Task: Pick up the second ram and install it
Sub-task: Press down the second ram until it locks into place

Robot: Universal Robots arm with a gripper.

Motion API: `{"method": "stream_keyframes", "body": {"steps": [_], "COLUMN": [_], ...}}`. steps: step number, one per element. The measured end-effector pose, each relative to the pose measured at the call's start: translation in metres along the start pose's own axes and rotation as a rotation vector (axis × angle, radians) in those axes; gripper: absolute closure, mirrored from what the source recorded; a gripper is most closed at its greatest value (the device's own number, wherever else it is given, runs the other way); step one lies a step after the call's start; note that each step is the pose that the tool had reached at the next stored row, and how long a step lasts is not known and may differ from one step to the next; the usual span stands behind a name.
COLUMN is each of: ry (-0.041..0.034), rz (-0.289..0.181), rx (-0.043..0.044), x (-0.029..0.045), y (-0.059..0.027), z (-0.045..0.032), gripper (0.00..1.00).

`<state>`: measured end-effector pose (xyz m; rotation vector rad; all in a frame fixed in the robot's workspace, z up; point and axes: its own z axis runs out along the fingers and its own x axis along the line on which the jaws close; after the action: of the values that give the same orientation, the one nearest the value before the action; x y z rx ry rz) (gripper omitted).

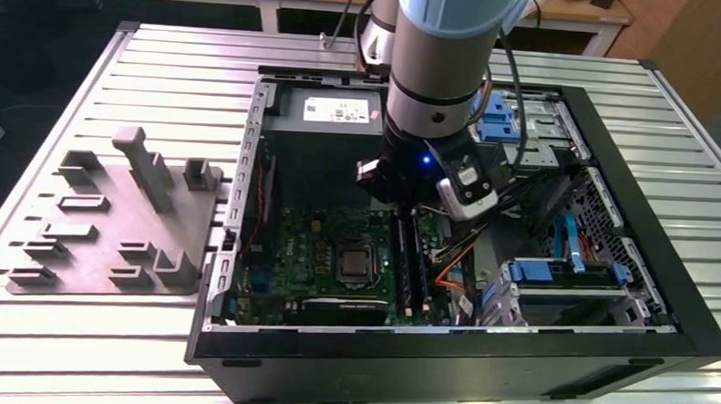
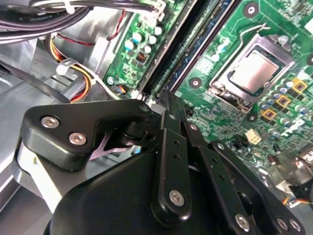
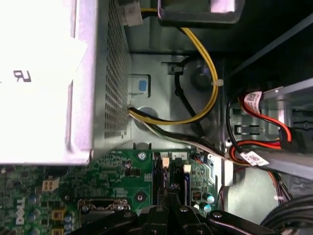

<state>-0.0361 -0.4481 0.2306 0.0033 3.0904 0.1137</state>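
In the exterior view my gripper (image 1: pixel 399 208) reaches down inside the open computer case (image 1: pixel 452 347), at the far end of the motherboard's black slot rails (image 1: pixel 412 273). Both wrist views show the black fingers closed together, gripper (image 2: pixel 169 100) (image 3: pixel 169 192) right over the end of those rails. The second ram (image 2: pixel 195 46) (image 3: pixel 169 174), a long dark stick with a blue-green edge, lies along a slot and runs away from the fingertips. I cannot tell whether the tips touch it or clasp its end. Nothing else is between the fingers.
The green motherboard (image 1: pixel 322 246) carries a metal processor socket (image 1: pixel 355 261) (image 2: pixel 252 73) beside the slots. Orange and yellow cables (image 1: pixel 455 261) (image 3: pixel 210 93) and blue-tabbed drive cages (image 1: pixel 565 270) crowd the exterior view's right. A grey holder tray (image 1: pixel 116 219) with blocks lies outside the case on the slatted table.
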Motion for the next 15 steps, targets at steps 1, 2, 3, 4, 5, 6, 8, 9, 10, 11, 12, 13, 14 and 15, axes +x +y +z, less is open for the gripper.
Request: {"method": "stream_keyframes", "body": {"steps": [1, 2, 3, 4, 5, 6, 8, 9, 10, 11, 12, 13, 14, 15], "ry": [0.0001, 0.0001, 0.0001, 0.0001, 0.0001, 0.0001, 0.0001, 0.0002, 0.0002, 0.0002, 0.0000, 0.0000, 0.0001, 0.0002], "rz": [0.000, 0.000, 0.000, 0.000, 0.000, 0.000, 0.000, 0.000, 0.000, 0.000, 0.000, 0.000, 0.000, 0.000], "rx": [0.0001, 0.0001, 0.0002, 0.0002, 0.0002, 0.0001, 0.0001, 0.0003, 0.0004, 0.0005, 0.0000, -0.0001, 0.0002, 0.0005], "x": [0.0001, 0.0001, 0.0001, 0.0001, 0.0001, 0.0002, 0.0003, 0.0003, 0.0003, 0.0004, 0.0004, 0.0004, 0.0005, 0.0005], "y": [0.0006, 0.0012, 0.0016, 0.0017, 0.0018, 0.0020, 0.0023, 0.0023, 0.0023, 0.0023, 0.0023, 0.0023, 0.0022, 0.0021], "z": [0.0018, 0.0033, 0.0038, 0.0039, 0.0042, 0.0051, 0.0071, 0.0074, 0.0074, 0.0074, 0.0080, 0.0091, 0.0100, 0.0104], "gripper": [0.90, 0.90, 0.90, 0.90, 0.90, 0.90, 0.90, 0.90, 0.90, 0.90, 0.90, 0.90, 0.90, 0.90]}}
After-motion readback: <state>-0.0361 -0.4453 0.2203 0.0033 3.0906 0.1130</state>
